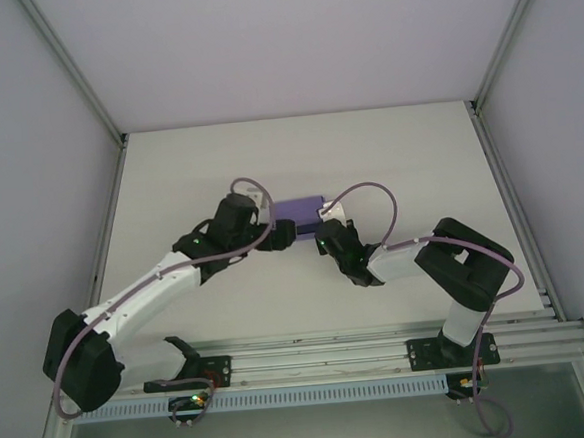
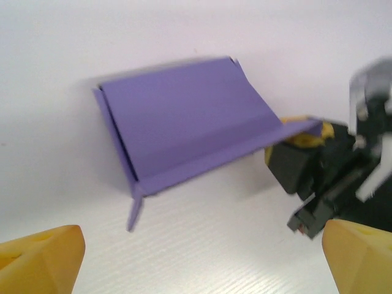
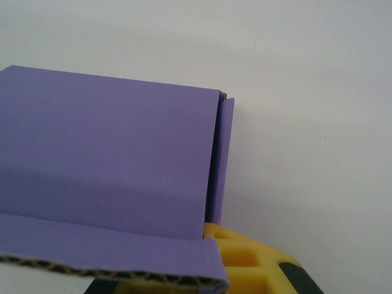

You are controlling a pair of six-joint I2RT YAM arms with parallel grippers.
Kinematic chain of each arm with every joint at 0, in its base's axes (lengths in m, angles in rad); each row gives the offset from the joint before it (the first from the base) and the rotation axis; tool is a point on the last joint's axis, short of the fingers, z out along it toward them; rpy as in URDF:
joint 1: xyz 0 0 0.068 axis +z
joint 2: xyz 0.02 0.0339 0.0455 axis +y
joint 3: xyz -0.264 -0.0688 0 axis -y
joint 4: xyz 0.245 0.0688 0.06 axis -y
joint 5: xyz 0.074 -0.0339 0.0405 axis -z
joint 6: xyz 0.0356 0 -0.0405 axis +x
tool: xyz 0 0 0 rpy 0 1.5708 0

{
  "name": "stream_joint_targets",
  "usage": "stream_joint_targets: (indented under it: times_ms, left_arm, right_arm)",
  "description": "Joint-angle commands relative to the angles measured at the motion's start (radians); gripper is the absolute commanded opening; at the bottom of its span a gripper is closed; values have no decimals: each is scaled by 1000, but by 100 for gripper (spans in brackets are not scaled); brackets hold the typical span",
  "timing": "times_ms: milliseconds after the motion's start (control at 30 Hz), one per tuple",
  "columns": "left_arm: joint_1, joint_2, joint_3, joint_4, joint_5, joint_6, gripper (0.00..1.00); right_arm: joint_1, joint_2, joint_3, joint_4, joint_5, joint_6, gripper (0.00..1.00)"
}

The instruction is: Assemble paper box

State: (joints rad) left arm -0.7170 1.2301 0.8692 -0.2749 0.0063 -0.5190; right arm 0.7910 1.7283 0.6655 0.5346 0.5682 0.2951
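Note:
The lilac-purple paper box [image 1: 299, 210] lies at the table's middle, partly folded, with its lid sloping and a small side tab [image 2: 136, 211] sticking out. In the left wrist view the paper box [image 2: 184, 116] sits ahead of my left gripper [image 2: 202, 260], which is open and empty, its yellow fingertips [image 2: 43, 254] far apart. My left gripper [image 1: 281, 232] is just left of the box's front. My right gripper [image 1: 325, 237] is at the box's front right corner. The front flap [image 3: 110, 251] lies across its yellow finger [image 3: 251, 260]; it looks shut on the flap's corner.
The white table [image 1: 388, 152] is bordered by metal rails on the left and right and by grey walls. A rail with cable mounts [image 1: 312, 363] runs along the near edge. The right arm's black body [image 2: 324, 177] is close to my left fingers.

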Motion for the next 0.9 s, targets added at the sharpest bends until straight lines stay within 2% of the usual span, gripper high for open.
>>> stream_joint_targets:
  times_ms: [0,133,200,367,567,667,733,833,867]
  left_arm:
    - [102,98,37,0,68,-50,100]
    - [168,310,139,82,177,-28,100]
    - [198,408,192,99,257,-40,92]
    - [229,529,215,125,343,-47,75]
    - [273,600,135,243,410,-85,58]
    - [294,621,82,341,472,-129,49]
    - [319,624,51,388,486,-146,44]
    - [332,621,26,411,493,-150,42]
    - [335,620,12,429,496,-153,40]
  right_arm:
    - [10,51,-24,-45,-17,-44,8]
    - [10,66,-17,-47,-13,-33,11]
    - [10,67,-18,-43,-20,-35,11]
    - [10,30,-46,-40,-21,-34,19]
    - [10,-63,-137,-45,-131,-33,41]
    - [9,-130,-175,-105,-228,-56,69]
    - [8,-179,-175,-174,-288,-77,83]
    - [4,-252,-149,-290,-373,-102,96]
    - [-2,-273,-139,-317,-408,-105,98]
